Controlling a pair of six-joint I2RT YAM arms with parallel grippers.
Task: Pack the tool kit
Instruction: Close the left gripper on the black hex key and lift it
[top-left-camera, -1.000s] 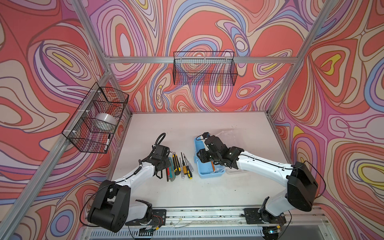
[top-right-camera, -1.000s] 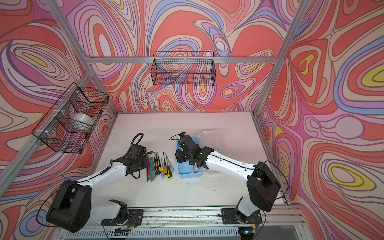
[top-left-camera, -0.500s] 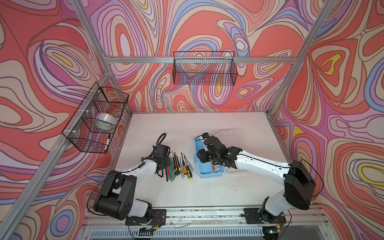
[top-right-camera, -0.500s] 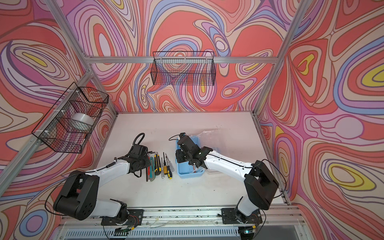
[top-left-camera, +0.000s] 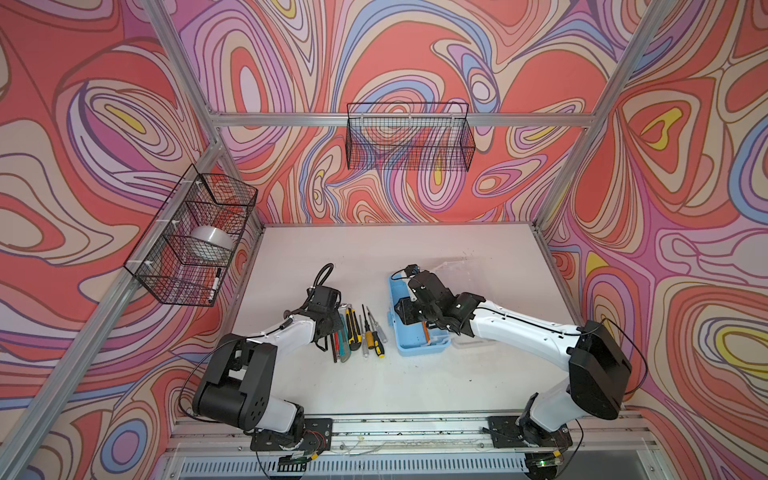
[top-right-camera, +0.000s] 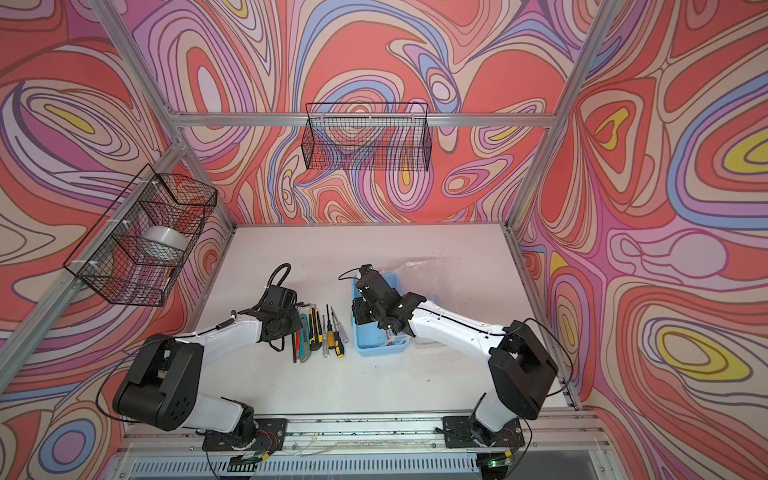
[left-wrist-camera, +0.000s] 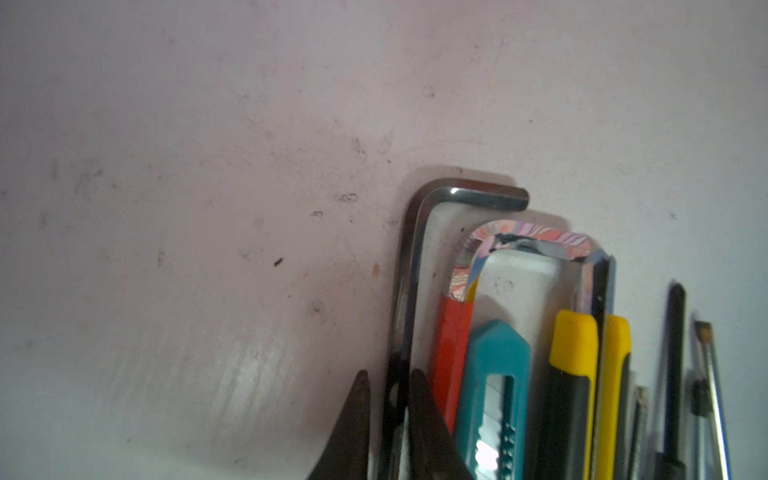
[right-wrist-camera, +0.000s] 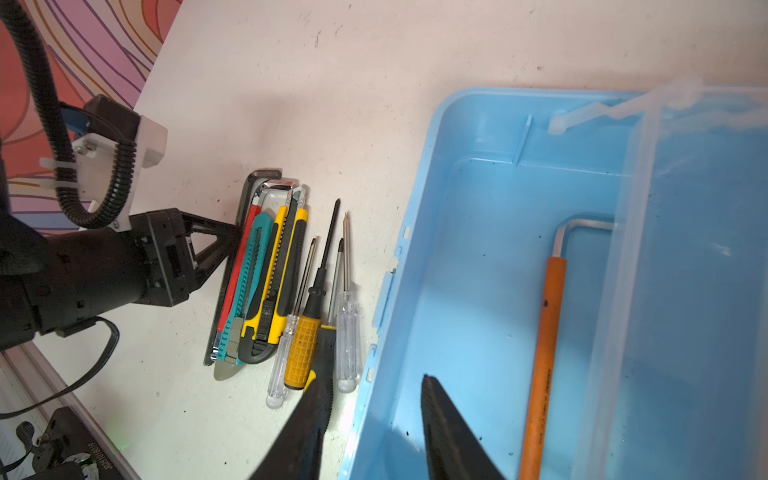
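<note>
At the left end of the row of tools, the left end effector (left-wrist-camera: 390, 386) has come down low over the tabletop (top-left-camera: 374, 257). Its jaws are closed almost fully on the long shank of a hex key (left-wrist-camera: 478, 198), with one fingertip on each side. The key lies flat and is not yet lifted, so the step in hand looks like picking up this outermost tool. Just beside it lie a red-sleeved hex key, a teal knife (left-wrist-camera: 494, 374) and a yellow-and-black knife (left-wrist-camera: 573, 374), tight against one another, then the screwdrivers (right-wrist-camera: 305, 349), all parallel and none packed yet. The next move probably calls for a straight lift that keeps the thin shank from twisting in the grip or dragging the red hex key that sits right against it. After that comes a carry rightward to the blue case (right-wrist-camera: 478, 270), which stands open near the screwdrivers with its clear lid (top-left-camera: 455, 266) thrown back on the far side. Inside the case there is already an orange-sleeved hex key (right-wrist-camera: 582, 226). The right end effector (right-wrist-camera: 374, 436) hangs over the case's near wall, jaws part open, one finger outside the wall and one inside, holding nothing that can be seen. It may have to move aside, or steady the case, when the key arrives.
</note>
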